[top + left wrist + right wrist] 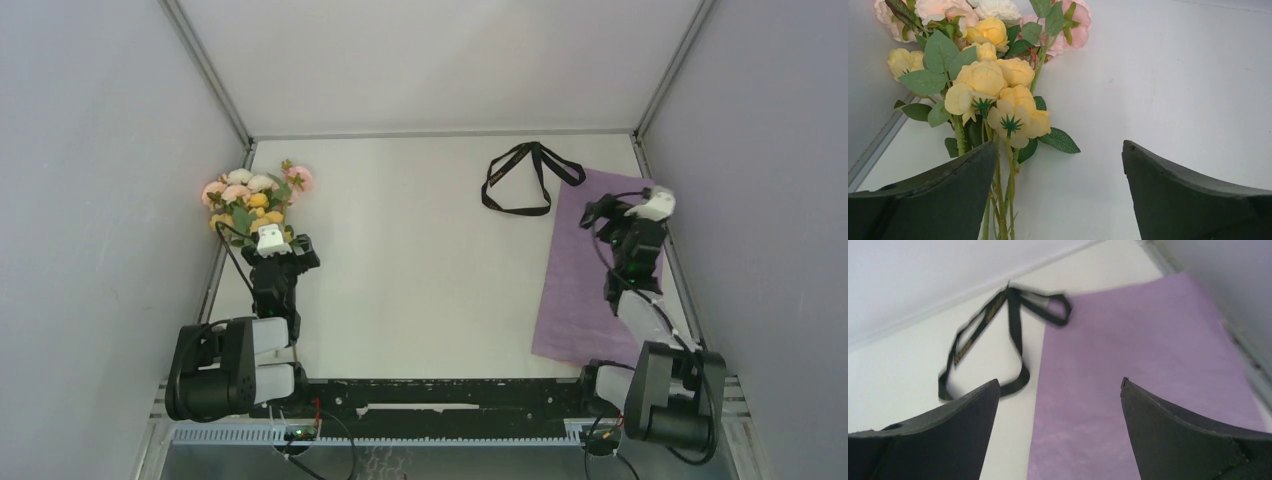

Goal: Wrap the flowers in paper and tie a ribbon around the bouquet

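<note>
Beside left fingers, flowers, stems cropped

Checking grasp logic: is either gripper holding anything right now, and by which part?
Nothing is held. The left gripper is open by the stem end of the flowers, not closed on them. The right gripper is open over the paper.
</note>
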